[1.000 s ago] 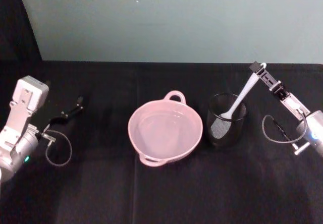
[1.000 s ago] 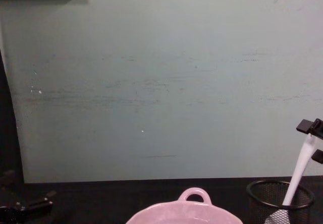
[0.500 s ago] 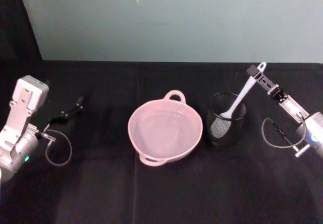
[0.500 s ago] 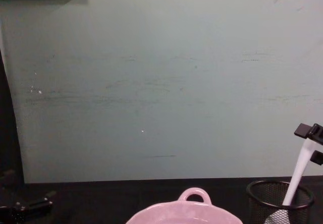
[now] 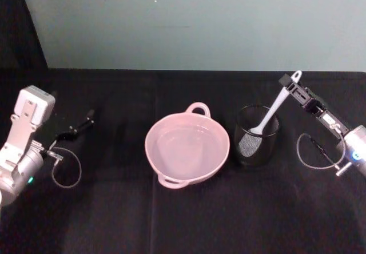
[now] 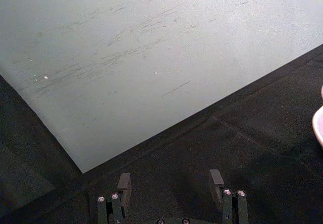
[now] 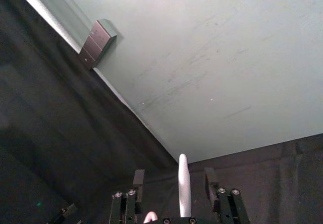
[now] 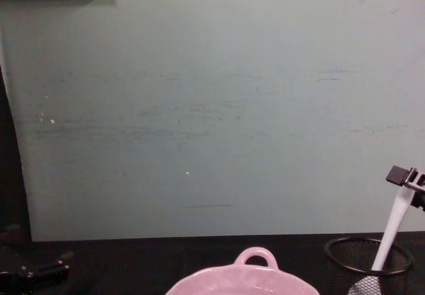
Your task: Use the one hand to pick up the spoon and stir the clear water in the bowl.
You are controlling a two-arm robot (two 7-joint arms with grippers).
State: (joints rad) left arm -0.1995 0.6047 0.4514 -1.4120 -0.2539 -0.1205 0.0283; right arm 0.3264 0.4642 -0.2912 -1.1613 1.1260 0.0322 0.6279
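Fingers (image 7: 139, 179) of the right gripper (image 7: 174, 174) stand apart on either side of the spoon (image 5: 277, 102), with a gap showing between each pad and the thin white handle in the right wrist view, so nothing is clamped yet. A second ago the fingertips sat right at the handle's holed tip; now, in the head view, that tip pokes out past them, and in the chest view the finger hangs a little lower and further in toward the cup. The gripper has slid down along the handle, which gives it more stem to bite on. The spoon itself has not shifted: it leans in the black mesh cup (image 5: 266, 151), blade down inside, handle slanting up and to the right. The pink bowl (image 5: 150, 142) sits just to the left of the cup, apart from it, with the clear water (image 5: 186, 148) lying calm inside. The left gripper (image 6: 170, 177) rests parked at the far left of the black table (image 5: 171, 219), its fingers spread and empty. Judging by this, the approach looks finished and the closing squeeze is the step due; lifting and stirring are still to come
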